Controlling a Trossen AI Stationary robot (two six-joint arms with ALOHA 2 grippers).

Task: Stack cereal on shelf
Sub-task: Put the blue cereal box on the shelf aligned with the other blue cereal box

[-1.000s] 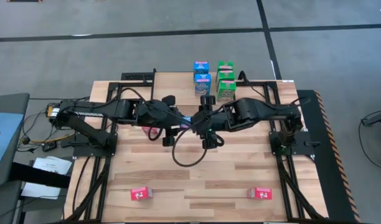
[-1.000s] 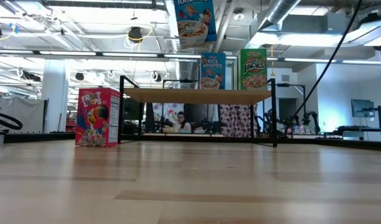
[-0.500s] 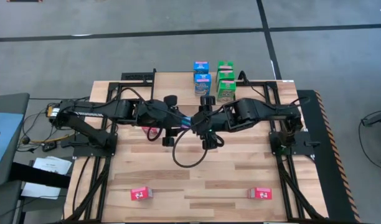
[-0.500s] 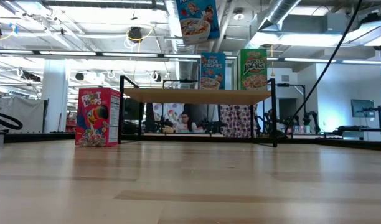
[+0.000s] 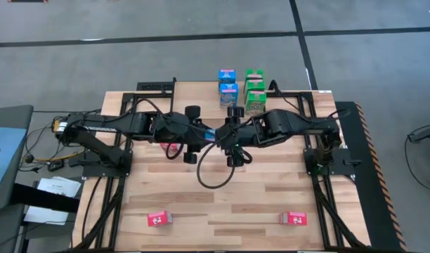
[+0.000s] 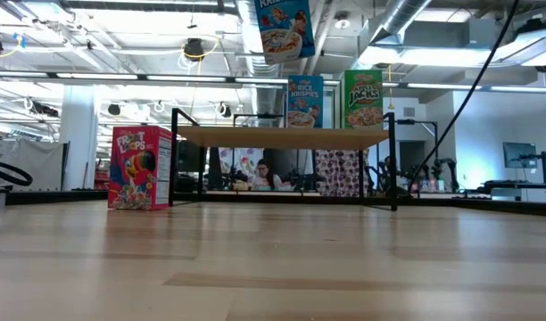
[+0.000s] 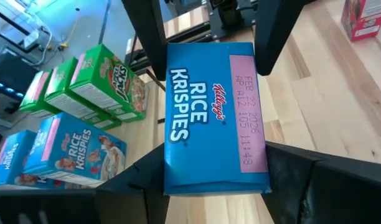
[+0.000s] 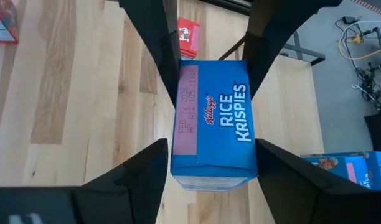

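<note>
Both the left gripper (image 5: 204, 136) and the right gripper (image 5: 220, 135), meeting at the high view's centre, have one blue cereal box (image 7: 214, 118) between part-spread fingers, only the left clamping it so far, so one should be releasing before the other is carrying it to the shelf (image 6: 282, 136).

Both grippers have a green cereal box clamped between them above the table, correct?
Not green. The box is blue, a Rice Krispies box, as both wrist views show. Only the left gripper clamps it above the table; the right gripper has yet to close on it.
</note>
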